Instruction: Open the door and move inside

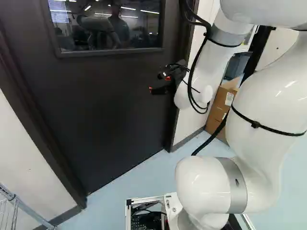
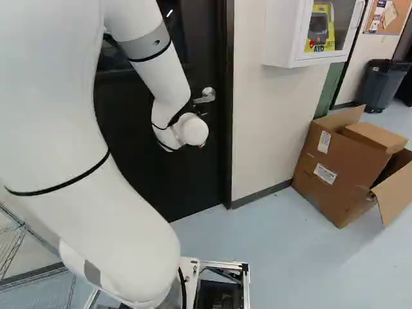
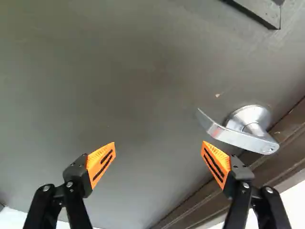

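My gripper [image 1: 158, 84] is in front of the dark door [image 1: 96, 110] in the left base view, near the door's right side. In the wrist view the gripper [image 3: 158, 160] stands open, its orange pads wide apart with only the door's surface beyond. The silver lever handle [image 3: 243, 136] lies just ahead of and beside one finger; whether they touch I cannot tell. In the right base view the handle [image 2: 206, 96] shows just above the wrist, near the door frame [image 2: 227, 129]. The door looks shut in its frame.
A wire rack [image 1: 19, 208] stands at the lower left of the left base view. Right of the door, cardboard boxes [image 2: 341, 167] sit on the floor, below and beside a white wall cabinet [image 2: 283, 38]. A grey bin [image 2: 382, 84] stands farther back.
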